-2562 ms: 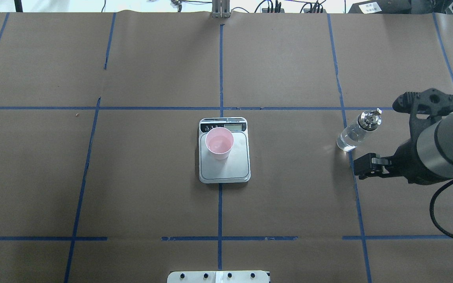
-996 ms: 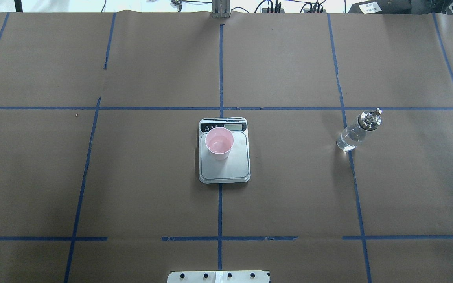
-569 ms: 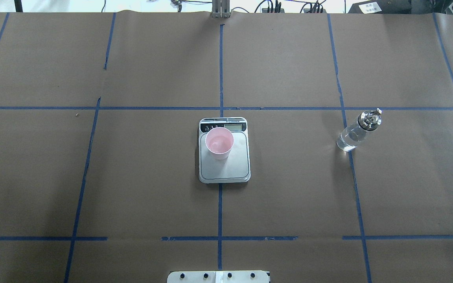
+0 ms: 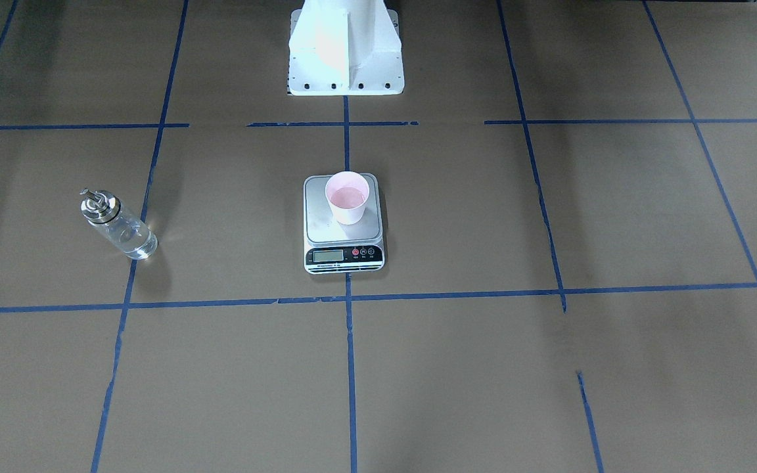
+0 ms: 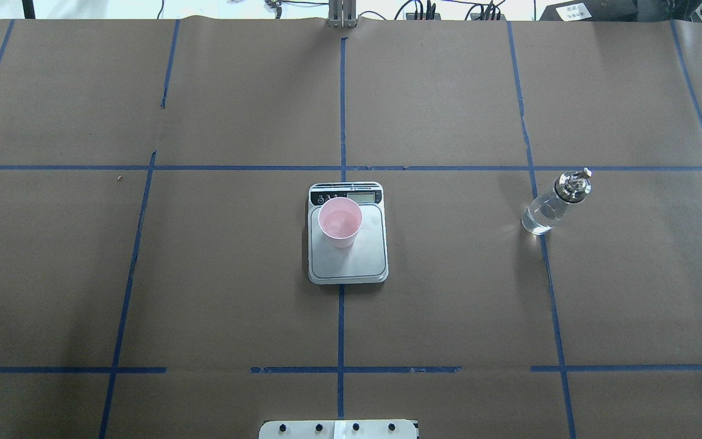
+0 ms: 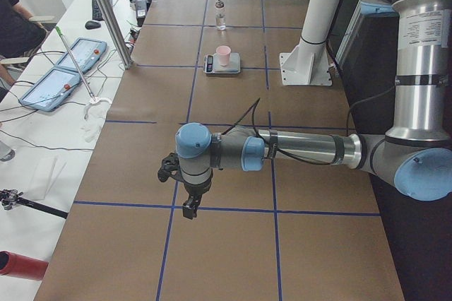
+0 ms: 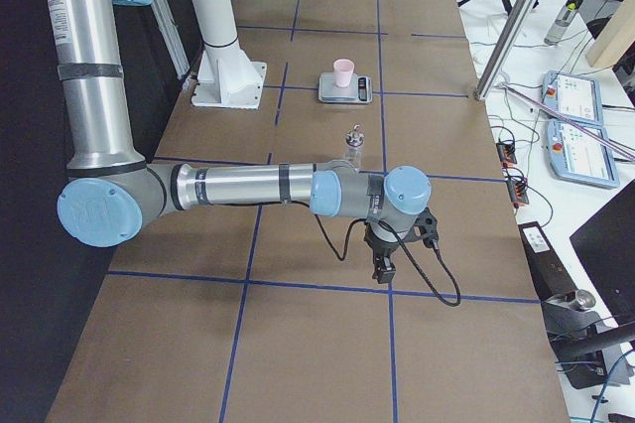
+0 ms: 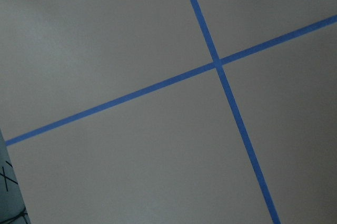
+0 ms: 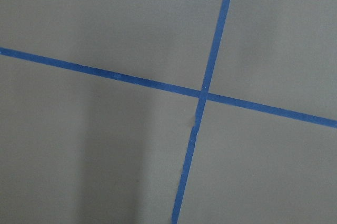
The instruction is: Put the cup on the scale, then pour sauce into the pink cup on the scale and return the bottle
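The pale pink cup [image 5: 340, 222] stands upright on the far left part of the silver scale [image 5: 357, 262] at the table's centre and holds a little clear liquid. The clear glass bottle [image 5: 549, 206] with its silver spout cap stands alone on the table to the right, part full of clear sauce. My left gripper [image 6: 189, 208] hangs over the table's left end, far from everything. My right gripper [image 7: 382, 269] hangs over the right end, beyond the bottle [image 7: 352, 145]. Both show only in side views, and both are open.
The table is covered in brown paper with blue tape grid lines [image 5: 341, 110]. The white robot base [image 4: 344, 49] stands at the near edge. Both wrist views show paper and a tape crossing [image 9: 204, 95], the left one also a strip beyond the table's edge.
The right arm, which stood open-jawed beside the bottle, has drawn back out of the overhead view. Bottle, cup and scale have not moved.
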Controlling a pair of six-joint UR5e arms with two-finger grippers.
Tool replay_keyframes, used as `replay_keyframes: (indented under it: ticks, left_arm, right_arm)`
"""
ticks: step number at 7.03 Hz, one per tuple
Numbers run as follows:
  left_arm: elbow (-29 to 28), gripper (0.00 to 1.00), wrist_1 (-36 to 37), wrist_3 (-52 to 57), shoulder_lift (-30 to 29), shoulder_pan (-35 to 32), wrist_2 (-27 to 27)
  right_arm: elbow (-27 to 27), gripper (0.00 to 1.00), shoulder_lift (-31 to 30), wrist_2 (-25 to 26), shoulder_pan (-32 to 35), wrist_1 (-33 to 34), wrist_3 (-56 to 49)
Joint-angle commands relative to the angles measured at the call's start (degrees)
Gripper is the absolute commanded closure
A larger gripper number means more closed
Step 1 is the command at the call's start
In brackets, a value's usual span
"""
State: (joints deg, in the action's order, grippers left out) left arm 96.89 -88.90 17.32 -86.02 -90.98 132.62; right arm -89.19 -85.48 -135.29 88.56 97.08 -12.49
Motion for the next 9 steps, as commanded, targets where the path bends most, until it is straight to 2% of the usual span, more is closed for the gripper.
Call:
replay_keyframes:
  ticks: [1,5,7,9]
  left_arm:
    - [0.1,0.00,0.6,-0.3,0.8,0.0,3.2]
    - [-0.2,0.00,0.5,-0.3,0.9,0.0,2.6]
    - [0.3,0.00,-0.1,-10.2,0.9,0.0,2.0]
    - [0.2,0.00,-0.1,-11.3,0.3,-0.1,2.1]
  right_arm:
    - [0.0,0.00,-2.1,-0.1,0.9,-0.8,0.8]
    - [0.3,0.00,-2.3,-0.2,2.5,-0.8,2.8]
    - [0.3,0.00,-2.2,-0.2,2.5,-0.8,4.0]
    - [0.2,0.00,-2.1,-0.2,2.5,-0.8,5.1]
